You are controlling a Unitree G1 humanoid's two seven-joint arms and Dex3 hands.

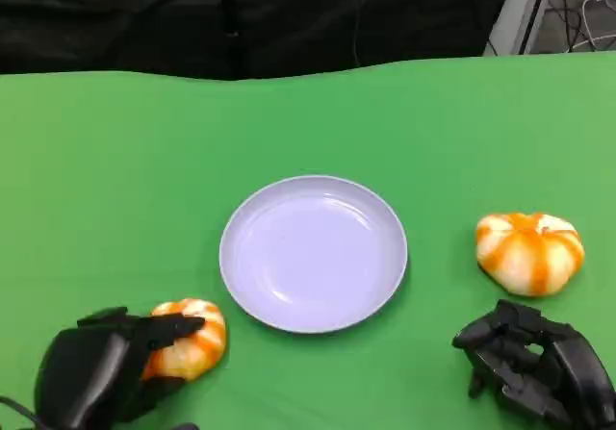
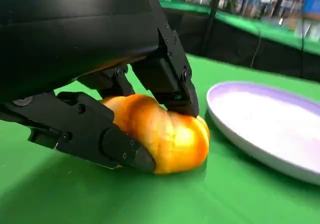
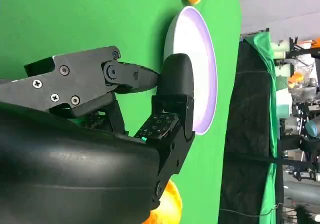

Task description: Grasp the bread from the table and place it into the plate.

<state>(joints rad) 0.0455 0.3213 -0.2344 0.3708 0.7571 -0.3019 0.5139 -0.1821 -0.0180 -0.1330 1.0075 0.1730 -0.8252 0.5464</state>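
Left hand (image 1: 101,367) fingers wrapped around orange-white striped bread bun (image 1: 192,338), bun on green table just beside round lavender plate (image 1: 314,253), ready for lift. Right hand (image 1: 534,367) curled, holding nothing, beside second striped bun (image 1: 530,251) across plate.

Bright even light, soft shadows, slight blur
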